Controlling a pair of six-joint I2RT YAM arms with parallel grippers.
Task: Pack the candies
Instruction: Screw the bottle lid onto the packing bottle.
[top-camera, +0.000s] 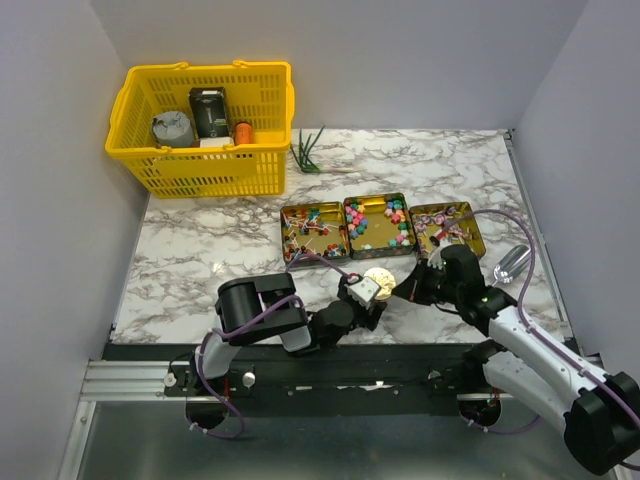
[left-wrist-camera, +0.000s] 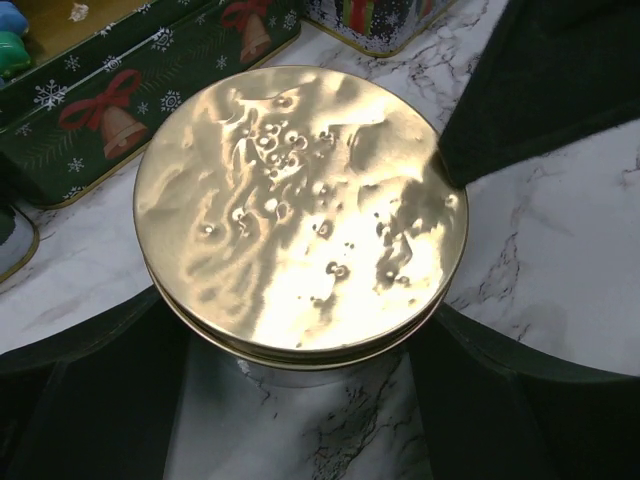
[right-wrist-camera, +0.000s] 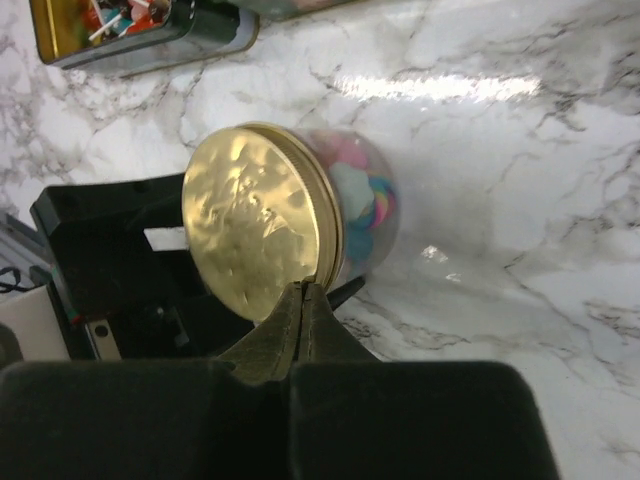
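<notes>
The candies (top-camera: 380, 222) lie in three open square tins (top-camera: 346, 245) at mid-table. More candies (right-wrist-camera: 362, 200) show through a clear jar (top-camera: 378, 281) capped by a round gold lid (left-wrist-camera: 300, 200). My left gripper (top-camera: 370, 292) reaches in from the left, and its wide-set fingers (left-wrist-camera: 90, 390) press both sides of the jar below the lid. My right gripper (right-wrist-camera: 305, 290) is shut with nothing between its jaws, and its tips touch the lid's rim. The right gripper (top-camera: 410, 287) sits just right of the jar.
A yellow basket (top-camera: 205, 125) holding a few items stands at the back left. A green sprig (top-camera: 308, 150) lies beside it. A silver scoop (top-camera: 508, 265) rests near the table's right edge. Green tins printed with bells (left-wrist-camera: 100, 110) sit close behind the jar.
</notes>
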